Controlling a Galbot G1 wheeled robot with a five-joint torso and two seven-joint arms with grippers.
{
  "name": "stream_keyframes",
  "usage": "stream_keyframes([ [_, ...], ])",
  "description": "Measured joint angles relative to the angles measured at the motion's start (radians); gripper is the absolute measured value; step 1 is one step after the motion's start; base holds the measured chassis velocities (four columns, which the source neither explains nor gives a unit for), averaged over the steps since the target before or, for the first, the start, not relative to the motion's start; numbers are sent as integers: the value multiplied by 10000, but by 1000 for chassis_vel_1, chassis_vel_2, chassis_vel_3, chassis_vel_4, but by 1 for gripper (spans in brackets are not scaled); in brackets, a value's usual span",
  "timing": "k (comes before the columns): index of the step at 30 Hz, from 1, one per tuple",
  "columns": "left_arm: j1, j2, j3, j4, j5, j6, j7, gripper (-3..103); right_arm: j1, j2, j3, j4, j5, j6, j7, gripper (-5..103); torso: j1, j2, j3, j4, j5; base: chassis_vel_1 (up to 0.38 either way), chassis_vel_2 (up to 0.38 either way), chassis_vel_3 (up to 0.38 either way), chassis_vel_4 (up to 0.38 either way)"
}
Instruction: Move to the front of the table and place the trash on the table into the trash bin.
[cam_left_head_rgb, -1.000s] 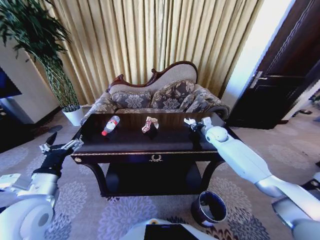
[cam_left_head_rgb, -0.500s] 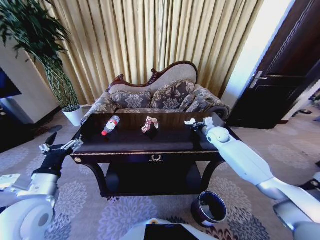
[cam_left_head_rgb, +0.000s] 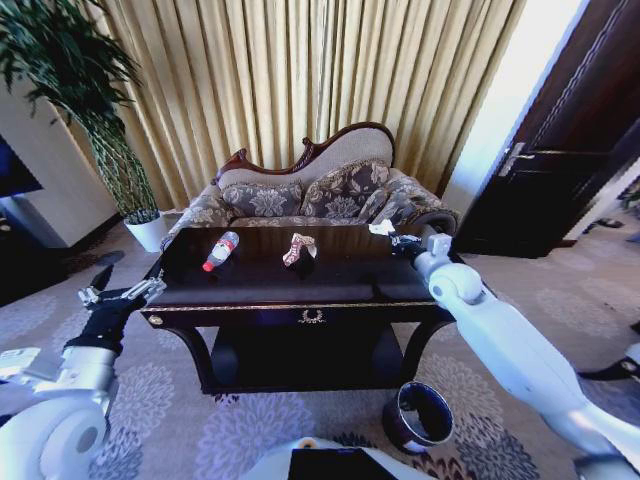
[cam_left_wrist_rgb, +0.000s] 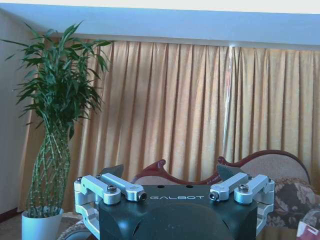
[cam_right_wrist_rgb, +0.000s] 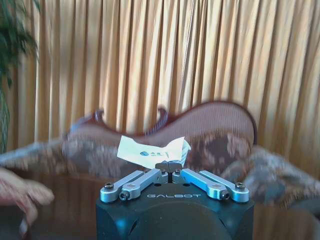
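Note:
The dark glossy table stands in front of me in the head view. A clear bottle with a red label lies on its left part, and a crumpled pink-white wrapper lies near the middle. My right gripper hovers over the table's back right corner, shut on a white paper scrap. In the right wrist view the scrap sticks up from the closed right gripper. My left gripper stays open off the table's left end. The round dark trash bin stands on the carpet at the front right.
A patterned sofa sits right behind the table, with gold curtains behind it. A white plant pot stands at the back left and a dark door at the right. Open carpet lies around the bin.
My right gripper has lifted the white scrap off the table. The left arm, bottle and wrapper have not moved.

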Motion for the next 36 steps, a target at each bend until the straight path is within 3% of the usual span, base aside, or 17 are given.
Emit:
stream_keyframes([
  [4, 17, 125, -135, 0, -148, -1, -105, 100, -837, 298, 547, 1138, -609, 130, 664, 0, 0, -1, 0, 2, 2, 0, 0, 0, 0],
  [19, -174, 399, 84, 0, -182, 43, -96, 100, -3603, 870, 2213, 2699, -1245, 161, 787, 0, 0, 0, 1, -2, 4, 0, 0, 0, 0],
  [36, -66, 378, 69, 0, -174, 53, 10, 100, -3790, 1025, 2382, 3044, -1275, 225, 630, 0, 0, -1, 1, -1, 3, 37, -36, -37, 41],
])
